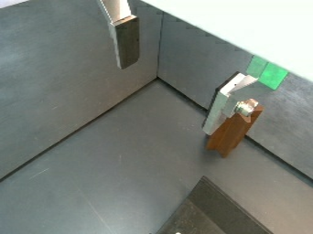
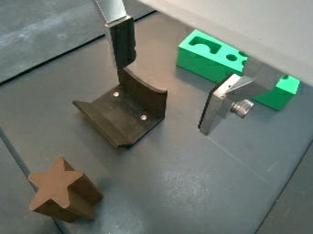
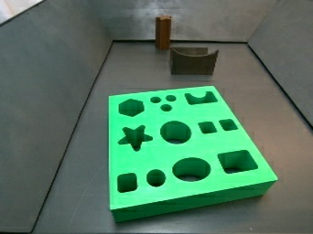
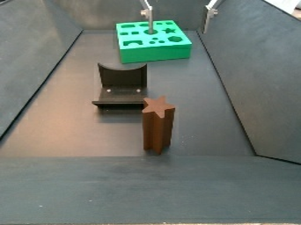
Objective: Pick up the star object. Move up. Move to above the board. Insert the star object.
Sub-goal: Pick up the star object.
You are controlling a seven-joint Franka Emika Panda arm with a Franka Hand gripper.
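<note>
Hovering high with nothing between its fingers, the gripper [image 2: 167,78] has its two silver plates spread well apart in both wrist views, so the pincer is apart and empty. A side view shows it up above the floor, near the dark block and the star object.

The star object [image 4: 157,125] stands upright on the dark floor at the near end of that view, well apart from the board and just beside the squat dark block [image 4: 119,86] with the curved notch. Pickup not yet begun, as I judge it.

Risks from here:
- Travel down to the post; a descent off-centre could clip its top and tip it, since it is tall and narrow.
- The dark block sits close by; a finger [image 2: 123,44] coming down on that side could hit it.
- Fluted sides mean the pads may land on ridges, not flats; the post could twist in the grasp.
- Any twist matters later: the star hole [image 3: 134,137] needs the points lined up, or the post jams on the board's rim.
- The enclosure wall [image 3: 49,82] is near.
</note>
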